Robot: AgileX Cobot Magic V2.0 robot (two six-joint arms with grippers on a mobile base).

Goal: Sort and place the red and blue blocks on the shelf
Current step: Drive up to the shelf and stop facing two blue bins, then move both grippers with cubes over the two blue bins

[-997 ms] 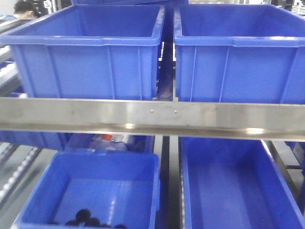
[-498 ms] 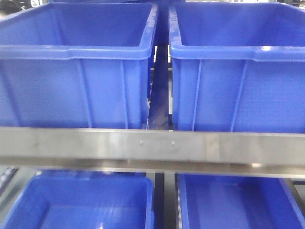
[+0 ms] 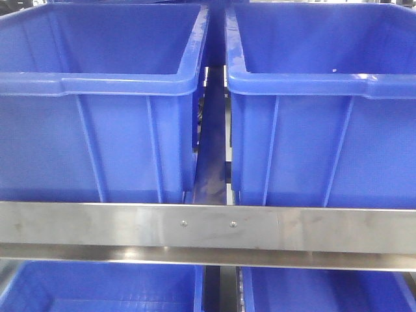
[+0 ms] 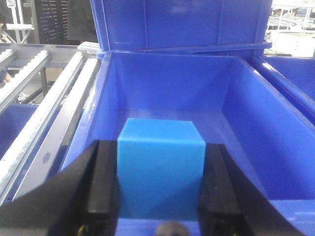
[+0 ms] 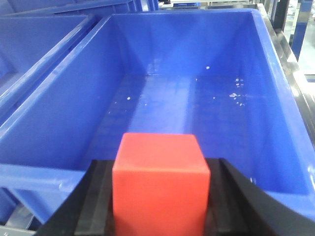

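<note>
left wrist view: the left gripper (image 4: 160, 196) is clamping the blue block (image 4: 161, 167). both black pads (image 4: 103, 182) are pressing flat on its side faces, and the jaws are parted just by the cube's width. the block is sitting upright and square, hanging at the near end of a big blue bin (image 4: 236, 113), above its near rim as far as i can judge from this angle. a second bin (image 4: 182, 24) is standing behind it, and roller rails (image 4: 34, 113) are running along the left side. a small white tag (image 4: 10, 4) on the dark panel at top left is showing print too blurred for me to read.

right wrist view: the right gripper (image 5: 160, 196) is holding the red block (image 5: 160, 182) the same way, jaws closed onto its two sides. the cube is hanging over the near edge of another blue bin (image 5: 275, 98), whose floor is carrying a few white specks (image 5: 236, 93).

front view: i am looking at the shelf (image 3: 325, 227) close up. its brushed steel rail is crossing the frame with two screws (image 3: 184, 223) near the middle. the upper left bin (image 3: 97, 84) and upper right bin (image 3: 312, 84) are standing side by side just behind the rail with a narrow gap between them. the tops of two lower bins (image 3: 97, 286) are showing under it. neither arm is appearing in this view.
</note>
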